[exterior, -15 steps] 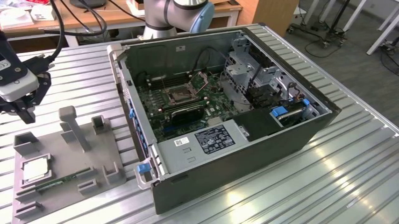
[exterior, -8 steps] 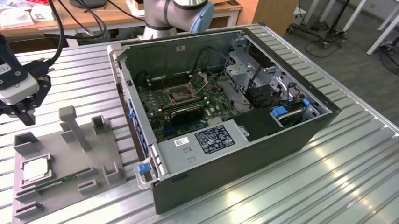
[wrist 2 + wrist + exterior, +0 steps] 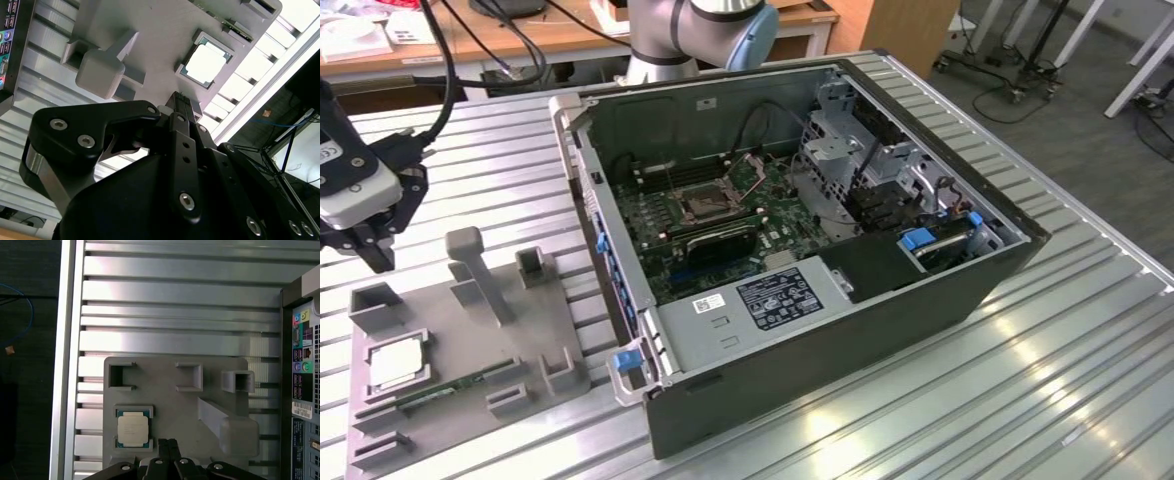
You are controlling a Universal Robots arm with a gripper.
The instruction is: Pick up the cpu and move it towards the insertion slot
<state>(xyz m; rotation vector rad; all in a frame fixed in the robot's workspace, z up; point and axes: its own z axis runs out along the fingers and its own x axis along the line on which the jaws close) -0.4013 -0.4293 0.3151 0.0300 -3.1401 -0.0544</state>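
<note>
CPU [image 3: 398, 362] lies flat and face up in a square pocket of the grey fixture plate [image 3: 520, 330], its silvery top showing a thin green-blue rim. The plate rests on the slatted metal bench [image 3: 1067, 380], on the exterior view's left of the open computer case [image 3: 854, 330]. In both wrist views the chip [image 3: 133, 428] [image 3: 206, 64] sits squarely in its pocket with nothing touching it.

The arm [image 3: 707, 25] reaches over from behind the case, and its black jaws hang above the far part of the fixture plate, near the CPU but clear of it. From where I stand the jaws look pressed together with nothing between them; in the first wrist view the two dark tips meet along a thin line, though part of them is hidden, so I would not swear to it.

A long green memory stick [image 3: 447, 388] lies in a narrow groove of the plate just beside the CPU. A tall grey post [image 3: 474, 270] stands upright on the plate between the jaws and the case, with several small open pockets around it.

The insertion slot [image 3: 707, 205] sits inside the case on the green circuit board [image 3: 781, 235], dark in the middle with a shiny metal frame, well apart from the CPU and from the jaws.
</note>
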